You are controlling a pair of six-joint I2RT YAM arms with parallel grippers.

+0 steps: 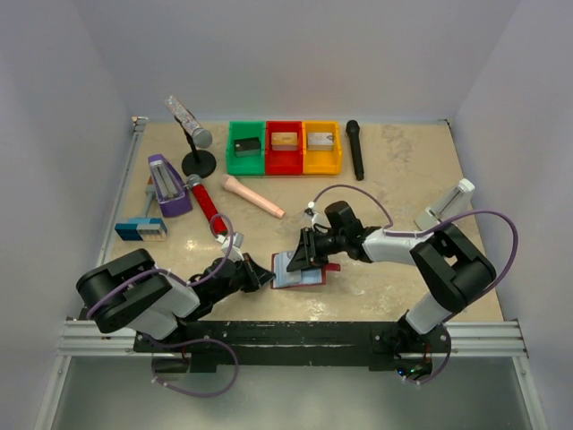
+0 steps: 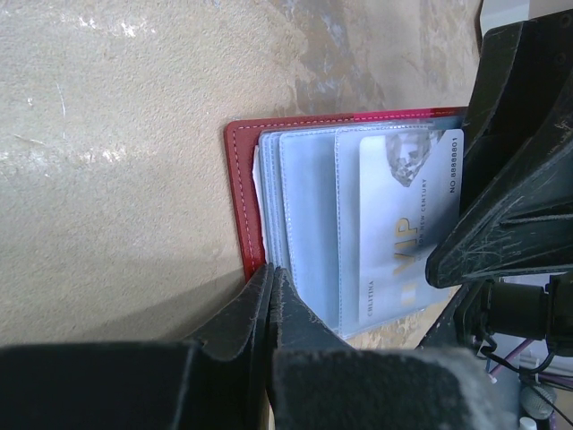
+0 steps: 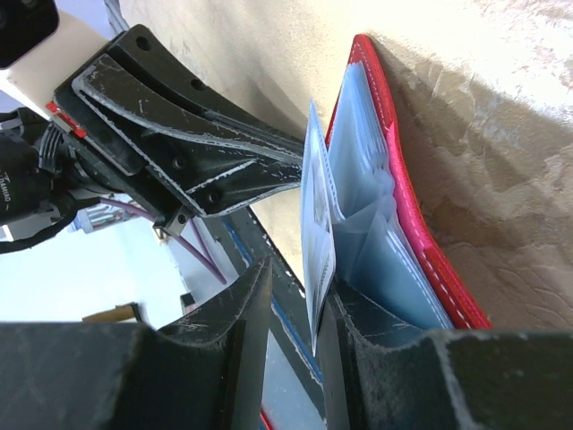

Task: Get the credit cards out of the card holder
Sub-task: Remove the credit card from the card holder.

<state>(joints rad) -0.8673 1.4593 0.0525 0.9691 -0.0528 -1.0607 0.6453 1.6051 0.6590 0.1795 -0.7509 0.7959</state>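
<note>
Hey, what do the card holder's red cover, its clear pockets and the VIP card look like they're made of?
Card holder cover: likely leather or faux leather, dark red, smooth, pale stitching along its edge. Pockets: thin soft clear plastic, bluish, glossy, fanned in layers. VIP card: probably stiff plastic, pale silvery with gold lettering.

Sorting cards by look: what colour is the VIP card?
Pale silver-white card with gold lettering; left wrist view shows it best.
</note>
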